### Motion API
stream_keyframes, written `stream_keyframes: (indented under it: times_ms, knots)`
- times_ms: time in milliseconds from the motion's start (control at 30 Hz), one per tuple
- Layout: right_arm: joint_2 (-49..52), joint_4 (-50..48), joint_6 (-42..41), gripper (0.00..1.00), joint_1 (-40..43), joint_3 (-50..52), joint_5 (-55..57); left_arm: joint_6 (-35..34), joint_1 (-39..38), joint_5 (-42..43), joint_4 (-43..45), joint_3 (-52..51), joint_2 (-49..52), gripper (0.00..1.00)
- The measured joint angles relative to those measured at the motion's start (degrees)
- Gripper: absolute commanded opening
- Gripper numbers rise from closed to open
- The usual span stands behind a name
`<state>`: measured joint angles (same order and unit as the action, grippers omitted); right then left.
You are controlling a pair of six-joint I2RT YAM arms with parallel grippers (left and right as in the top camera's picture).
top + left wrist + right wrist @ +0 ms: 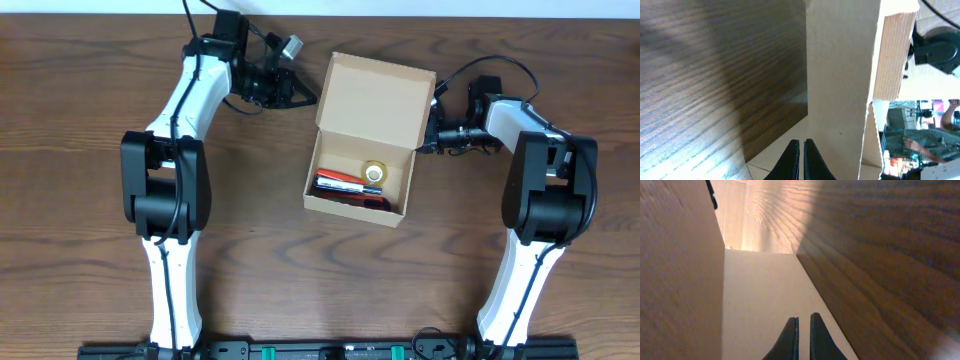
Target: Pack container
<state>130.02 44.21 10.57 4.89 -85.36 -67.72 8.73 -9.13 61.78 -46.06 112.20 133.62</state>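
The container (375, 95) is a tan cardboard box in the middle of the table, with its flap lid open and leaning back. Inside lie a small tape roll (374, 173), a red marker (340, 184) and a dark marker (352, 198). My left gripper (311, 99) is shut and empty, and its tips are at the lid's left edge. In the left wrist view the shut fingers (801, 146) point at the lid's tan surface (840, 75). My right gripper (426, 143) is at the box's right side. Its fingers (803, 323) are nearly closed and empty over a tan box panel (760, 295).
Dark wood table (100, 250) lies all around the box. Cables run along both arms. The arm bases stand at the front left (165, 300) and front right (515, 290).
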Motion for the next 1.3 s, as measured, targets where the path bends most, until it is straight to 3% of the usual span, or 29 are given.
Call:
stream_keyframes:
  times_ms: [367, 1300]
  knots:
    - [0.0, 2.7, 4.7, 0.01, -0.1, 0.0, -4.0, -1.7, 0.0, 0.4, -0.2, 0.0, 0.0, 0.06]
    - [-4.4, 2.8, 6.4, 0.01, 4.4, -1.1, -13.9, -0.9, 0.1, 0.2, -3.8, 0.0, 0.0, 0.06]
